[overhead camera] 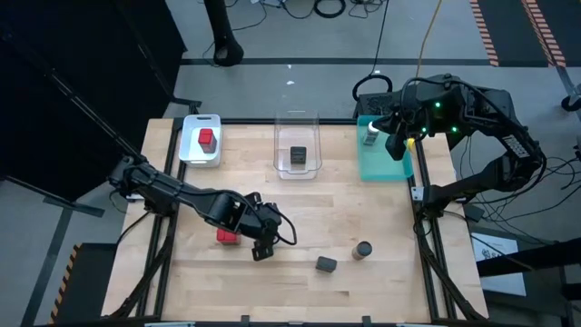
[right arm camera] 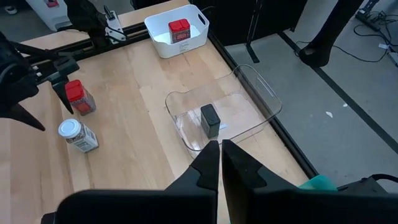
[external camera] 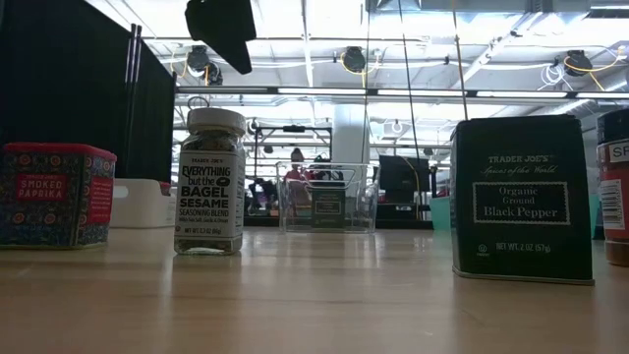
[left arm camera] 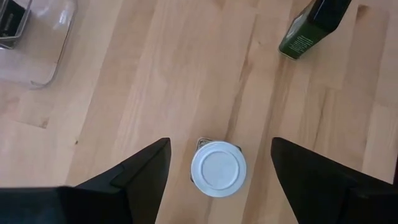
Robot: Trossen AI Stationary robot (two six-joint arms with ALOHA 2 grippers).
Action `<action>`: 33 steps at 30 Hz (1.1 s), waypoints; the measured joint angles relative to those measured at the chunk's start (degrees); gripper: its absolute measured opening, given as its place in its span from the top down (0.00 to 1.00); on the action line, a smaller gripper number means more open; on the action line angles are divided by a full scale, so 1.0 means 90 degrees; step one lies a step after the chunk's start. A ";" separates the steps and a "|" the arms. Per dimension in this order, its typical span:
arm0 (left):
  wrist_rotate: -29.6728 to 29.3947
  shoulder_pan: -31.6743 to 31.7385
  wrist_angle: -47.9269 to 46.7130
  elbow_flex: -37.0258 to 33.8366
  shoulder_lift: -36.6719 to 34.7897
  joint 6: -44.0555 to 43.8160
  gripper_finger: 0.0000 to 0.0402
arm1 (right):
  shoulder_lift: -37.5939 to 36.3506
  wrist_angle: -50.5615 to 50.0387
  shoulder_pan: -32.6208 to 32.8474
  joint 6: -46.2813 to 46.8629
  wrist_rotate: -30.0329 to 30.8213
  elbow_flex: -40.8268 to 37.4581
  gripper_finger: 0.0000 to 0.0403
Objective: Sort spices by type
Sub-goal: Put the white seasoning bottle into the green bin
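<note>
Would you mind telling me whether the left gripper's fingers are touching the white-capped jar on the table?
Apart. The left wrist view shows bare wood on both sides of the white-capped jar, between it and the open left gripper's fingers.

Left end effector (overhead camera: 262,247) spread wide; right end effector (right arm camera: 220,148) closed.

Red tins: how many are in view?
2. One red tin sits in the white tray; the second red tin stands on the wooden table beside the left gripper. More could be hidden.
</note>
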 joint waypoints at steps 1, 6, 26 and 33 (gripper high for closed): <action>0.0001 -0.0006 0.0000 -0.0002 0.0000 -0.0006 0.28 | 0.0000 0.0000 0.0000 0.0001 0.0000 0.0000 1.00; 0.0175 -0.0016 -0.0002 -0.0002 0.0000 -0.0005 0.16 | 0.0000 0.0000 0.0000 0.0004 0.0000 0.0000 1.00; 0.0222 -0.0045 0.0781 -0.0828 -0.0070 0.0039 0.05 | 0.0002 -0.0012 0.0000 0.0050 0.0000 0.0000 1.00; 0.0288 -0.0045 0.1043 -0.1196 -0.0069 -0.0005 0.05 | 0.0002 -0.0035 0.0000 0.0047 0.0000 0.0000 1.00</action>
